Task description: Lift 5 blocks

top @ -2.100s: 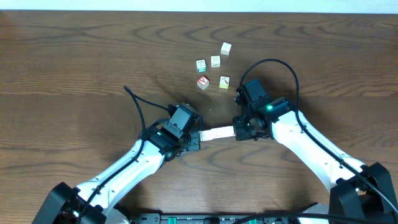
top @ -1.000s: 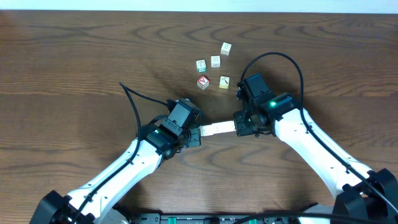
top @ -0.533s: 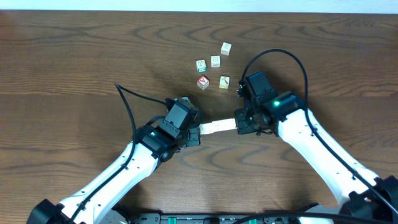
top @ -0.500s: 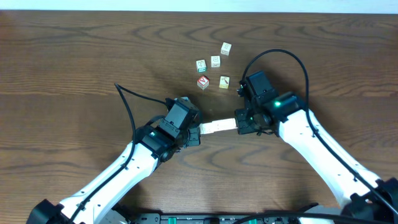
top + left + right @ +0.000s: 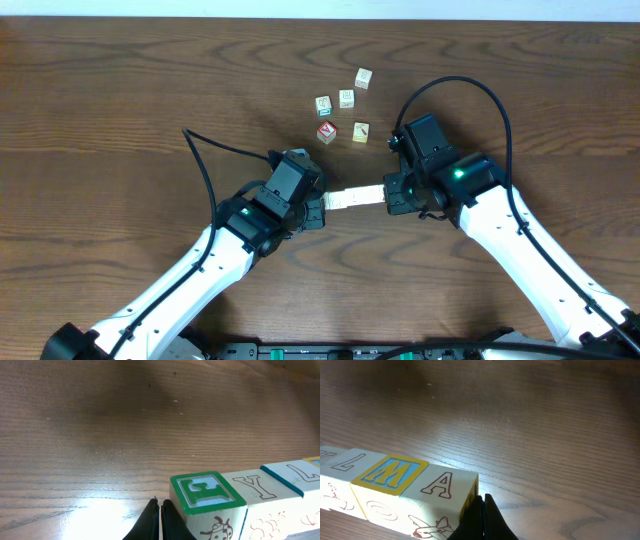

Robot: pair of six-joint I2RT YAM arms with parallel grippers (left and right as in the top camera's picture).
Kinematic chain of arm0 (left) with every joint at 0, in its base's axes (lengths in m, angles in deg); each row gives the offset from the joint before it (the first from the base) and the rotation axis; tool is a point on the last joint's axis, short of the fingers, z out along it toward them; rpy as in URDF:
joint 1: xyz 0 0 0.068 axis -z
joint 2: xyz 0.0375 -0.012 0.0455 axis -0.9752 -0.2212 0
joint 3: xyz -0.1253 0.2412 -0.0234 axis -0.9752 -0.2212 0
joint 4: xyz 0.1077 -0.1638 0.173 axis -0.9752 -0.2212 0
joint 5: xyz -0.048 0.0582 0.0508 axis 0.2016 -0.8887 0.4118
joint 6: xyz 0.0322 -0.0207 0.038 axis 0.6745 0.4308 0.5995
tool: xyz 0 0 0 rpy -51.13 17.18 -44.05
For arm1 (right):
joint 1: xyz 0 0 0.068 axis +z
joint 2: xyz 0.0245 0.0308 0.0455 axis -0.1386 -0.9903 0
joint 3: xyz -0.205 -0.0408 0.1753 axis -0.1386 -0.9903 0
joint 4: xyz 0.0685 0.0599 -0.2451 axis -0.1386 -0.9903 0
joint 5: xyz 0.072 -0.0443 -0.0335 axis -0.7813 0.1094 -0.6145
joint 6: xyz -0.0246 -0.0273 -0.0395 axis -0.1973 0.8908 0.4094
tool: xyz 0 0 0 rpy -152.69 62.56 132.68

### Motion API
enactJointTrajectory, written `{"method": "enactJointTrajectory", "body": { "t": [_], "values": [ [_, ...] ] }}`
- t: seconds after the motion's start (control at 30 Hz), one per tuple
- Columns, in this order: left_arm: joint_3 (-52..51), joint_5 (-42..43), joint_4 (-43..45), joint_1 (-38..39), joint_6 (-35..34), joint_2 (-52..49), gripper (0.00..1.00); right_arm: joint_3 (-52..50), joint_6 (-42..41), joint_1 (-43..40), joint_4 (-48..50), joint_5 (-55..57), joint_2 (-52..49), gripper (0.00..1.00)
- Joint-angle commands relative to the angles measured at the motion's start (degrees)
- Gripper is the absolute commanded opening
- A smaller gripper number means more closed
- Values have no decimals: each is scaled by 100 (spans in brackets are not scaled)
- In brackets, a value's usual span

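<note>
A straight row of cream blocks (image 5: 354,196) is squeezed end to end between my two grippers. My left gripper (image 5: 322,203) is shut, and its closed tips (image 5: 160,510) press against the end block with the green I (image 5: 205,494). My right gripper (image 5: 386,194) is also shut, its tips (image 5: 483,505) pushing on the end block marked A (image 5: 442,487). Beside the A sits a yellow-and-blue M block (image 5: 387,474). Nothing lies between either pair of jaws. The row is raised well off the wood.
Loose cubes lie on the table beyond the row: three cream ones (image 5: 323,104) (image 5: 346,98) (image 5: 363,77), a yellowish one (image 5: 360,131) and a red-faced one (image 5: 326,131). A black cable (image 5: 215,160) loops by the left arm.
Both grippers and the row clamped between them have shifted upward, and look slightly larger from above. The loose cubes have not moved.
</note>
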Motion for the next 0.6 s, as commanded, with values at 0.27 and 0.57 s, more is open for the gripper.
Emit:
{"method": "enactJointTrajectory", "body": {
  "t": [0.27, 0.57],
  "values": [
    [778, 1211, 273, 282, 76, 201, 8, 221, 44, 533, 94, -2116, 44, 1],
    [789, 1207, 254, 282, 76, 313, 7, 492, 48, 533, -70, -2109, 44, 1]
  ]
}}
